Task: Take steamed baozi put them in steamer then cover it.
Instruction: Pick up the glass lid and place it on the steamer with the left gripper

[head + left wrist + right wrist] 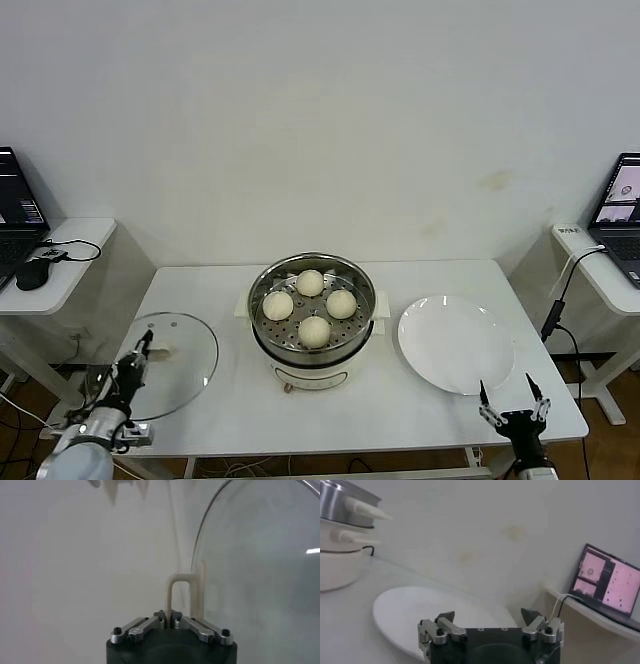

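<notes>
Several cream-white baozi sit inside the steel steamer on its cream cooker base at the table's middle. The steamer also shows in the right wrist view. The clear glass cover is at the table's front left, and shows in the left wrist view. My left gripper is shut on the cover's cream handle, with its jaws pinching one leg of it. My right gripper is open and empty at the front right, just in front of the white plate. It also shows in the right wrist view.
The flat white plate lies right of the steamer. Side tables with laptops stand at far left and far right. A mouse lies on the left one. A black cable hangs off the right table.
</notes>
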